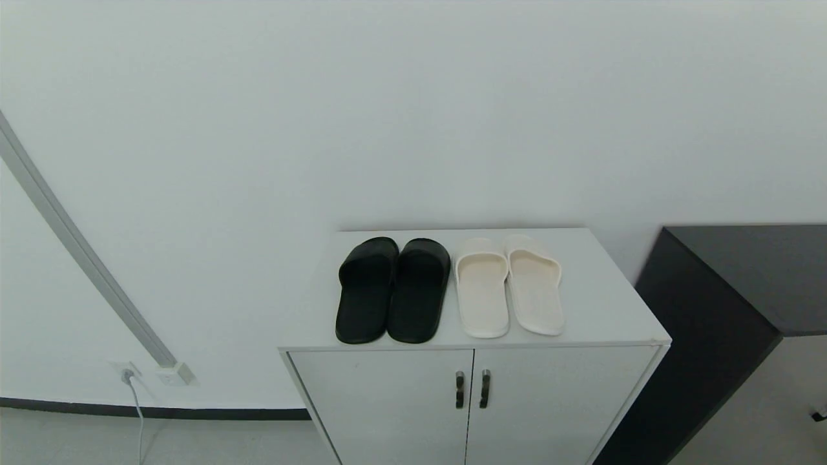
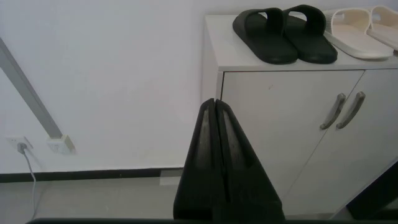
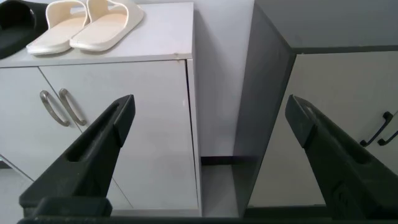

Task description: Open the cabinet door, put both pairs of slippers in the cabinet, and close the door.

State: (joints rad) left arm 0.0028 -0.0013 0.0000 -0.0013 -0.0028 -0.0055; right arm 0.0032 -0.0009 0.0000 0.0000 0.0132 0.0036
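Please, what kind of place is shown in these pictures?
Probably a plain indoor room, perhaps an entry corner: a white cabinet against a bare wall, black slippers and cream slippers on top, a wall socket near the floor.

I'm seeing the left jaws showing as matte black, tapering blades. The right jaws are showing the same black, as long wedges with blunt, squared tips.

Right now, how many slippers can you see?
4, all on the white cabinet top: two black slide slippers at its left, two cream slide slippers at its right; none hidden.
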